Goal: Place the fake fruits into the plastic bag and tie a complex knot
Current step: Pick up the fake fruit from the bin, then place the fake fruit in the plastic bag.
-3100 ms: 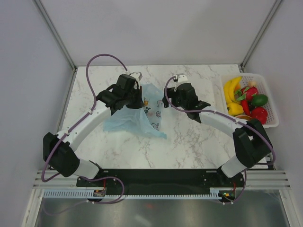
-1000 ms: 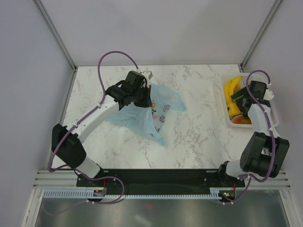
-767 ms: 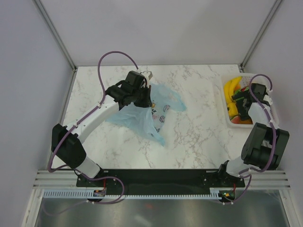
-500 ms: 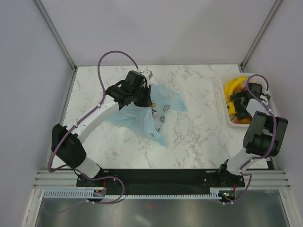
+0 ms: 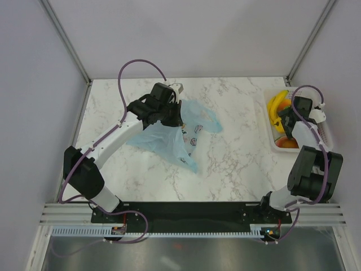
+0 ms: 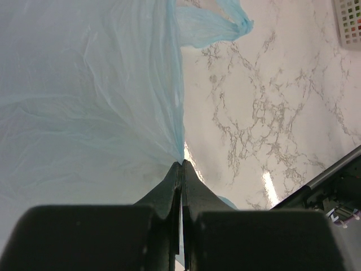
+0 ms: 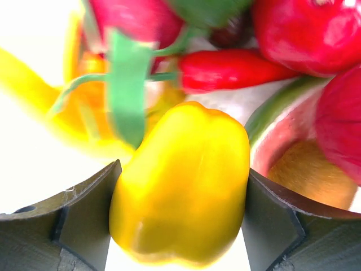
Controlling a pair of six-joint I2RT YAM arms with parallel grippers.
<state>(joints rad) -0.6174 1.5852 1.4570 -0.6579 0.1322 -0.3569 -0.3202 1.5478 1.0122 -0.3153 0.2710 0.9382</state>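
open marble table (image 5: 242, 152) runs bare between the plastic bag (image 5: 163, 141) and the white basket (image 5: 282, 148), wide enough to pass through, and the near strip is open too. left side is blocked, with the bag spread out and the left arm (image 5: 113, 138) arching over it. the basket is tight: yellow pepper (image 7: 180, 192) fills the right gripper (image 7: 181, 174) wall to wall, with red chilli (image 7: 225, 69) and red fruits (image 7: 304, 28) packed just beyond.

The left claw (image 6: 181, 165) pinches the plastic bag (image 6: 84, 101) by its thin blue film, marble table (image 6: 271, 101) alongside
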